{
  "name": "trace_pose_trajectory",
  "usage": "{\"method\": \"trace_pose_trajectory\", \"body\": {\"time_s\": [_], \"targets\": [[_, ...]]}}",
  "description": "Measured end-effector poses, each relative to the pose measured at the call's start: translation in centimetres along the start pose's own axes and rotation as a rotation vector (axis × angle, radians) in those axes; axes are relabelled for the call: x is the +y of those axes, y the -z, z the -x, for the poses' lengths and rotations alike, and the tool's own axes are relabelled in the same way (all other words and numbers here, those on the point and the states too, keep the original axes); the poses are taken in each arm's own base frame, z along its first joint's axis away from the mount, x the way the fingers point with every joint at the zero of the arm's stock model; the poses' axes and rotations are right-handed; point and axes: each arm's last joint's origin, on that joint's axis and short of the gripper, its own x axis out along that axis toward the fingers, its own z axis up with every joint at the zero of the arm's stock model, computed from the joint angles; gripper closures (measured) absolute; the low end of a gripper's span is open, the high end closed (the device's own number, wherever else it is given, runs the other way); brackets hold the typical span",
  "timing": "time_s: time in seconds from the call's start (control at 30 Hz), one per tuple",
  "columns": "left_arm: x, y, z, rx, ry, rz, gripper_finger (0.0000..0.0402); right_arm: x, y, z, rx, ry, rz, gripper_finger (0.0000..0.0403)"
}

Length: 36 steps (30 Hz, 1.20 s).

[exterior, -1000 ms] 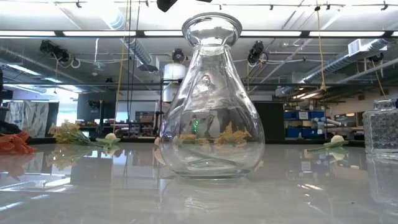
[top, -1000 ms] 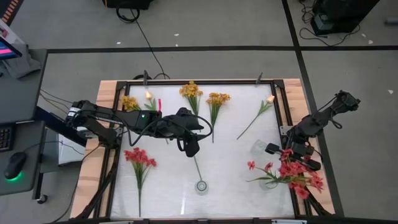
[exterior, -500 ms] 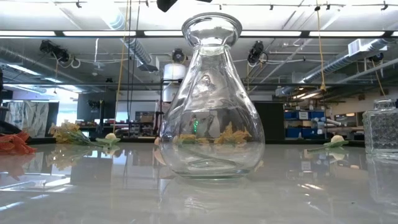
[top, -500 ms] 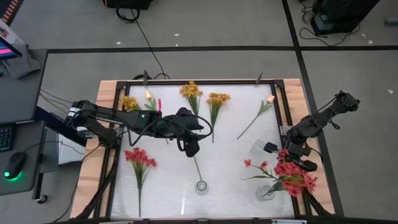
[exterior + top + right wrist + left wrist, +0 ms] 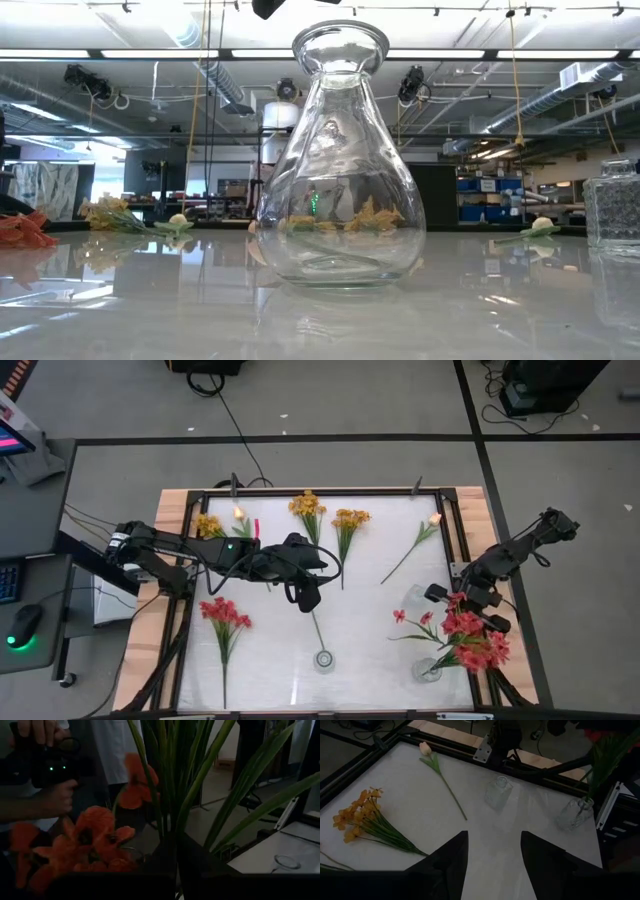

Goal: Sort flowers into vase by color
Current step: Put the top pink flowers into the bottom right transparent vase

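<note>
Two tools divide the work: the right tool, clamped on a red flower bunch, lowers its stems into the corner vase, while the left tool waits mid-worktop, fingers apart.
</note>
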Motion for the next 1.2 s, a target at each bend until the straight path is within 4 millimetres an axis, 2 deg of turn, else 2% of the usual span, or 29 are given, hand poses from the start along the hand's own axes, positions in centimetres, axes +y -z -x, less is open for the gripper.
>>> {"method": "trace_pose_trajectory", "body": {"time_s": [0.87, 1.2], "targets": [[0.0, 0.0, 0.0, 0.000, 0.000, 0.000, 0.0214, 0.7, -3.2, 1.2, -0.063, -0.018, 0.039, 0.0391], [0.0, 0.0, 0.0, 0.000, 0.000, 0.000, 0.0214, 0.1, -2.2, 0.5, 0.029, 0.042, 0.040, 0.0391]]}}
